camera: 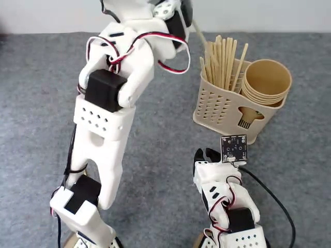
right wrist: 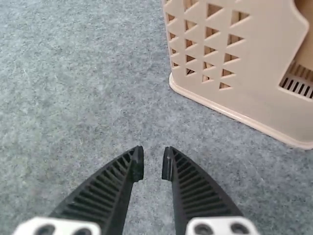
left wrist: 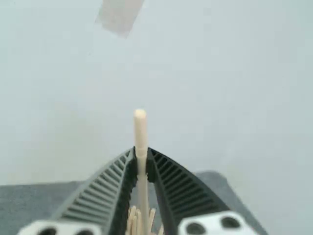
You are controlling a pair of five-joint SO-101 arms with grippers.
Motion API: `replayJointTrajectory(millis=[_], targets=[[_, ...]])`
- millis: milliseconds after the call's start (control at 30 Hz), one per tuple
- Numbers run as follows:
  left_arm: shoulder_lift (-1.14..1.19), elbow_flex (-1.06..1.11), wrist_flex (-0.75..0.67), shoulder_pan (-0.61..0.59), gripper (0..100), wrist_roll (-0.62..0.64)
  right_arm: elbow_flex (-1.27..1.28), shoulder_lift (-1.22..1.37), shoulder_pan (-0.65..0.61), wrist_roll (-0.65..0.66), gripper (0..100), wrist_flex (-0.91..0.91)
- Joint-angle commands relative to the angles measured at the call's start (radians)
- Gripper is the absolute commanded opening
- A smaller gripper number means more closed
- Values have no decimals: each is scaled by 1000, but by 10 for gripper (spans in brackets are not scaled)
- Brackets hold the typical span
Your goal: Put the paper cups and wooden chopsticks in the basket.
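The left gripper [left wrist: 141, 154], raised over the basket [camera: 222, 111], is clamped on one round wooden chopstick [left wrist: 140, 129]. Let go tilted, it could, I judge, clip the rim and drop onto the grey felt-covered table [camera: 165, 155]. The right gripper [right wrist: 152, 164], ribbed jaws slightly apart around nothing, sits low just before the basket, right of the table's middle. The basket is beige perforated plastic, with bundled chopsticks [camera: 221, 59] left and nested paper cups [camera: 266, 82] right.

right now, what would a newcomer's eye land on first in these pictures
The basket at the right, stuffed with chopsticks and stacked cups, draws the eye first. Over it the left gripper pinches one chopstick; the right gripper rests low by the basket's near side, slightly open, empty.
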Motion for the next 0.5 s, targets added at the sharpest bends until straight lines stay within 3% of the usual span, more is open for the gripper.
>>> replayJointTrajectory(millis=[0,267,467], targets=[[11,56,-83,15,13,5,18,7,-5,14,79,-10],[63,209,-83,31,18,-58,18,5,-5,14,79,-10],[25,211,-35,32,167,-57,18,5,-5,14,80,-12]])
